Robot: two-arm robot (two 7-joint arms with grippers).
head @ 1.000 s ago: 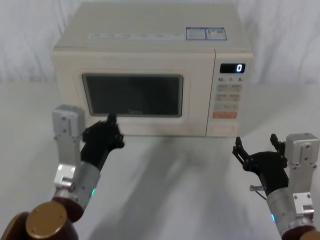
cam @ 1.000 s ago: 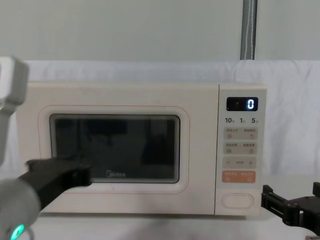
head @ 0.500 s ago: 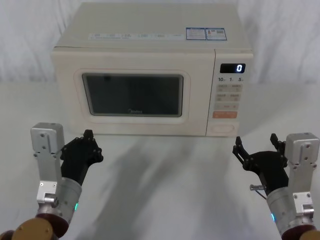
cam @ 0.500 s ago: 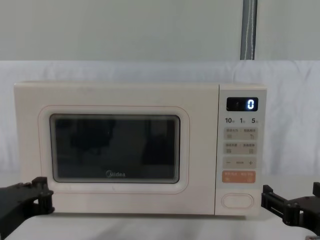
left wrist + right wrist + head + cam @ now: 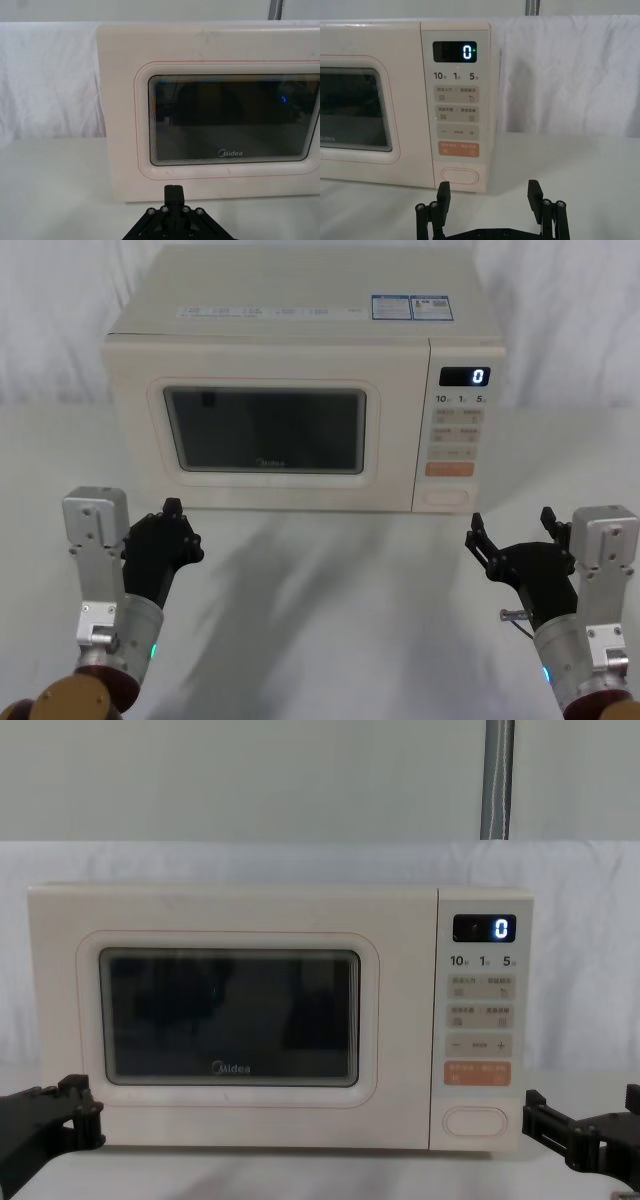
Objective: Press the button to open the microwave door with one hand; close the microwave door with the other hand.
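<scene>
We see the door [image 5: 265,430] shut; left gripper [image 5: 165,540] closed and right gripper [image 5: 508,550] open, both before the microwave [image 5: 300,380], button [image 5: 460,176] untouched

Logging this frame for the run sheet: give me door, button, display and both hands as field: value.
microwave door: shut, flush with the microwave
button: untouched, nothing on it
display: reads 0
left hand: shut, on the table side before the door's lower left corner, clear of it
right hand: open, low in front of the button, not touching
</scene>
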